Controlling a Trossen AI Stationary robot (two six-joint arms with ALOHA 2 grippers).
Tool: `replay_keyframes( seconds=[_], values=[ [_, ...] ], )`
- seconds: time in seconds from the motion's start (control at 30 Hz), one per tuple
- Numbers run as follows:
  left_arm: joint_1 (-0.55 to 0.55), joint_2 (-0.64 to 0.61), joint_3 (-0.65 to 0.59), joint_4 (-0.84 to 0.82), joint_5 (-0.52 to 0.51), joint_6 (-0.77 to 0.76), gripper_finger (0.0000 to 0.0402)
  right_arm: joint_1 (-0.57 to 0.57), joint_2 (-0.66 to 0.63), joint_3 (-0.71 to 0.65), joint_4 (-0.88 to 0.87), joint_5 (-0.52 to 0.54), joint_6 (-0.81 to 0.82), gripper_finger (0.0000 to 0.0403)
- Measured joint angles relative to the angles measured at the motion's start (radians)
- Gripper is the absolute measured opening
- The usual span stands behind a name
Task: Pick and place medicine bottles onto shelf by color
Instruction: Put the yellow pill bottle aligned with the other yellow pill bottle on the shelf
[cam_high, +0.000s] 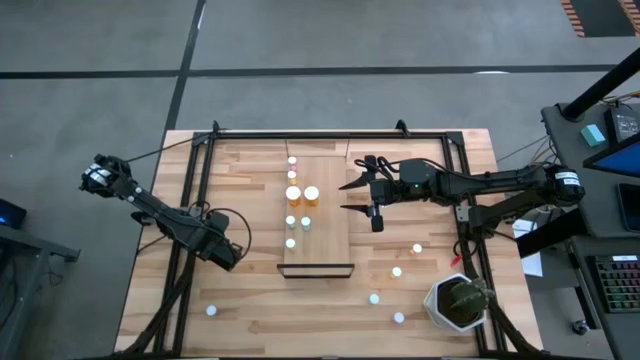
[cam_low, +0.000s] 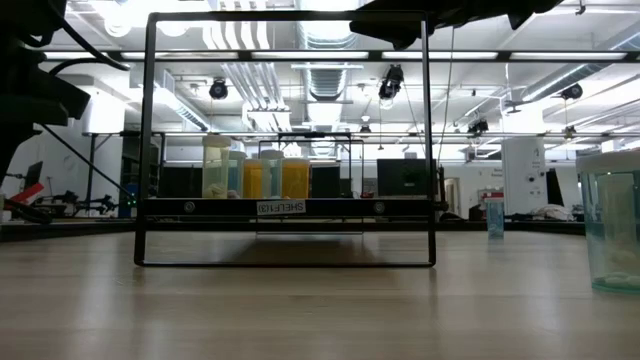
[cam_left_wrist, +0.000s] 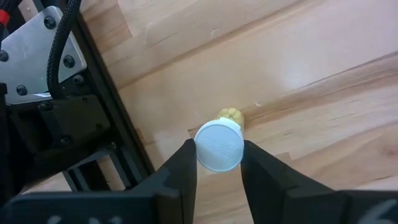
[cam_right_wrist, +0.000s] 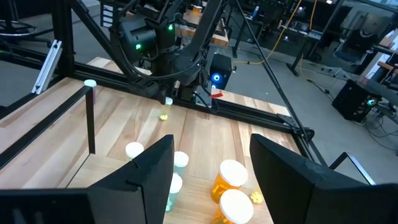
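Observation:
The light-wood shelf (cam_high: 325, 235) lies in the middle of the table with a dark rail at its near end. Several white-capped bottles stand on it, among them two larger orange ones (cam_high: 303, 194) and small greenish ones (cam_high: 298, 222). My left gripper (cam_high: 228, 250) is left of the shelf, shut on a small yellowish bottle (cam_left_wrist: 219, 146). My right gripper (cam_high: 352, 197) is open and empty above the shelf's right edge, beside the orange bottles (cam_right_wrist: 230, 180). Several small bottles (cam_high: 396, 271) stand loose on the table at the near right, and one (cam_high: 212, 311) at the near left. My left gripper pinches the small bottle's white cap (cam_left_wrist: 200, 149) between its two fingers (cam_left_wrist: 185, 167), one on each side. The fingers come from above, pointing down. The bottle stands upright below them, its yellowish body (cam_left_wrist: 231, 114) toward the table. Whether its base is on the table cannot be told.
A dark metal frame (cam_high: 196, 200) runs around the table's work area, with a rail close to my left gripper (cam_left_wrist: 118, 143). A potted green plant (cam_high: 460, 303) stands at the near right corner. A big translucent bottle (cam_low: 610, 220) stands close to the low camera.

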Motion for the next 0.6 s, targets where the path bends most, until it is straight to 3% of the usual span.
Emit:
replay_keyframes(
  seconds=[0.17,0.37,0.5,0.6],
  values=[
    [0.0,0.001,0.085,0.0,0.07,0.08,0.0091,0.0,0.0,0.0,0.0,0.0,-0.001,0.0201],
    [0.0,0.003,0.342,-0.024,0.157,0.186,0.0092,0.0,0.0,0.0,0.0,0.0,-0.003,0.0201],
    [0.0,0.026,0.54,-0.094,0.13,0.23,0.0092,0.0,0.0,0.0,0.0,0.0,-0.003,0.0201],
    [0.008,0.059,0.68,-0.164,0.007,0.317,0.0092,0.0,0.0,0.0,0.0,-0.001,-0.002,0.0201]
  ],
)
